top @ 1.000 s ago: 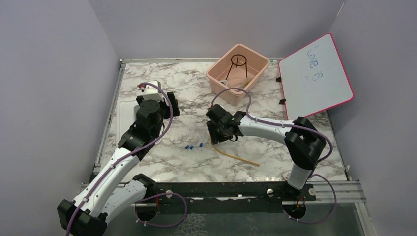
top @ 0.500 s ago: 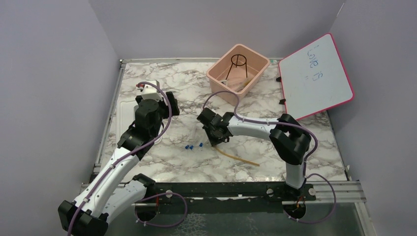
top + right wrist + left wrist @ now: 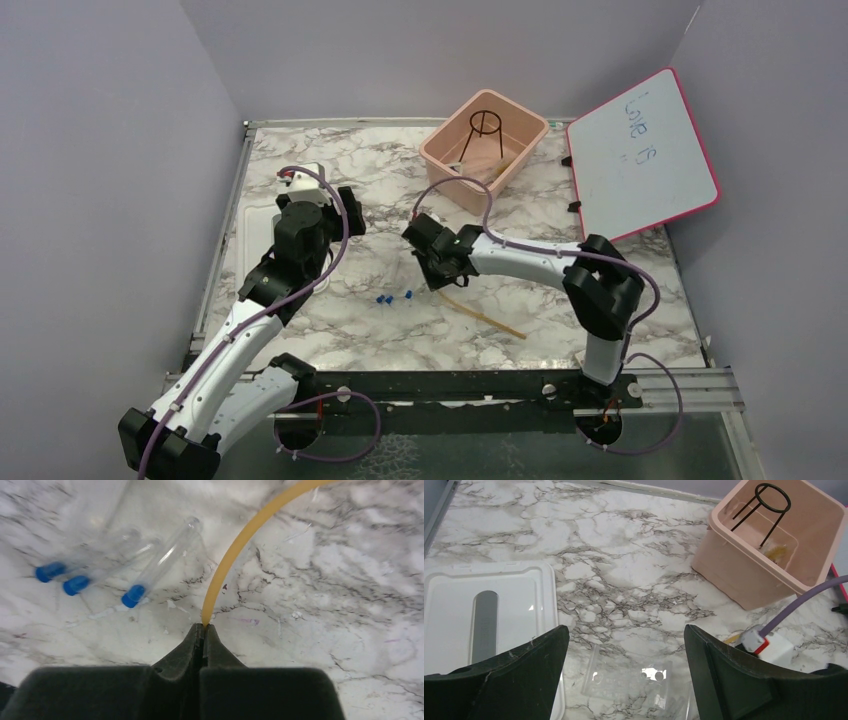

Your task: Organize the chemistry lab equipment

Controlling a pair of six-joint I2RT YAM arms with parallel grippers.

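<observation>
My right gripper [image 3: 203, 626] is shut on one end of the long tan rubber tube [image 3: 235, 545], which curves away over the marble. In the top view this gripper [image 3: 440, 280] sits mid-table, and the tube [image 3: 492, 319] trails off to the right in front of it. Three clear test tubes with blue caps [image 3: 131, 596] lie just left of the tube, small blue dots [image 3: 395, 298] from above. The black wire tripod [image 3: 485, 125] stands inside the pink bin [image 3: 744, 575]. My left gripper [image 3: 626, 650] hangs open above a clear plastic rack [image 3: 629, 677], holding nothing.
The bin's white lid [image 3: 484, 615] lies flat at the table's left edge, beside the left gripper [image 3: 340, 212]. A pink-framed whiteboard [image 3: 640, 150] leans at the back right. The pink bin [image 3: 465, 190] stands at the back centre.
The right gripper has closed from open onto the tube's end and shifted slightly left. The tube's free length has straightened and moved a little. The left arm has stayed still.
</observation>
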